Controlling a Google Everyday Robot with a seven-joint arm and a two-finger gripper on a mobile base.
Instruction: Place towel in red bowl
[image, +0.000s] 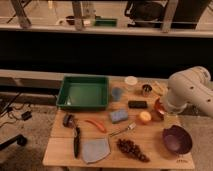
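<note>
The towel (95, 150) lies flat at the near edge of the surface (59, 149), well apart from the red bowl (158, 107) at right. The gripper (170, 117) hangs just beside that bowl; its state cannot be told.

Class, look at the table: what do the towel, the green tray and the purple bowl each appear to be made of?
Towel: thin cloth, matte, lying limp and wrinkled. Green tray: probably plastic, smooth walls, even colour. Purple bowl: likely plastic or glazed ceramic, faint sheen. The hand hangs beside the red bowl at the table's right edge.
</note>
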